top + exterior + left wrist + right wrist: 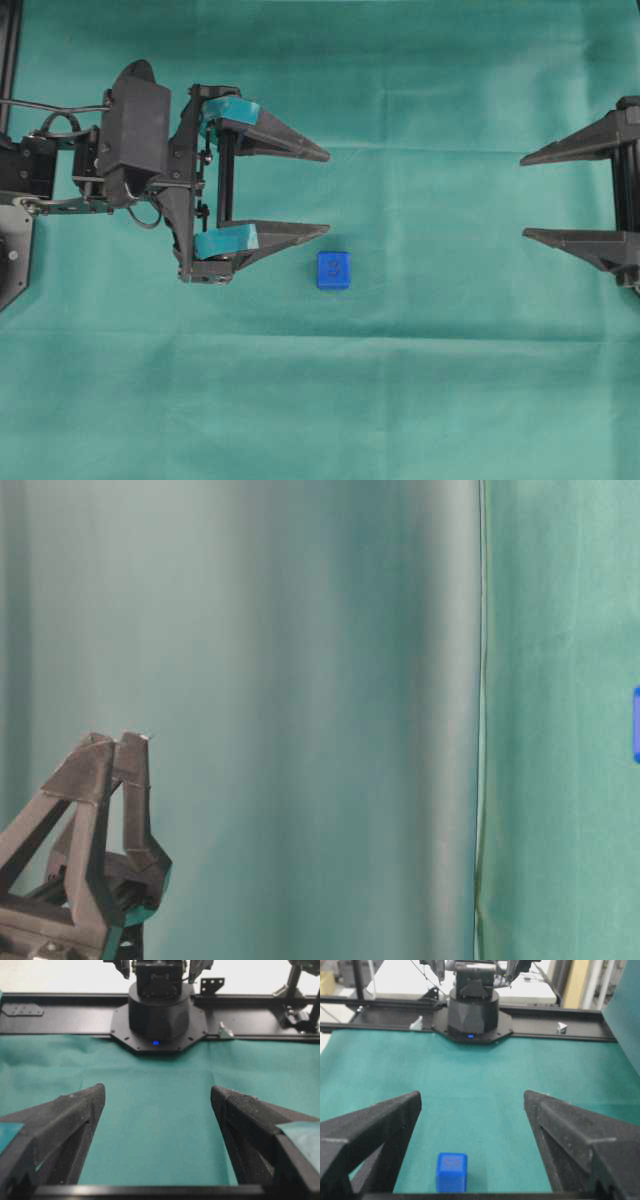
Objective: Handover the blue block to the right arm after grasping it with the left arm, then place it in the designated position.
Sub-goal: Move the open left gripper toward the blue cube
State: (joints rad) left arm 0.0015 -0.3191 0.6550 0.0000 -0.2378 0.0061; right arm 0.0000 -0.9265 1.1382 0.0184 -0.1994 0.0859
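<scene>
The blue block (334, 270) is a small cube lying on the green cloth, just right of and slightly below the lower finger of my left gripper (327, 192). That gripper, with teal tape bands, is open and holds nothing; the block is outside its jaws and does not show in the left wrist view, where the left gripper (157, 1092) frames only bare cloth. My right gripper (523, 197), plain black, stands open at the far right, well away from the block. In the right wrist view the blue block (451, 1171) sits low, ahead of the open right gripper (471, 1095). I cannot make out the designated position.
Green cloth (400, 400) covers the whole table. A black arm base (159, 1010) and a black rail stand at the far edge in the left wrist view, and the other arm base (472, 1007) faces the right wrist camera. A green backdrop (300, 680) fills the table-level view.
</scene>
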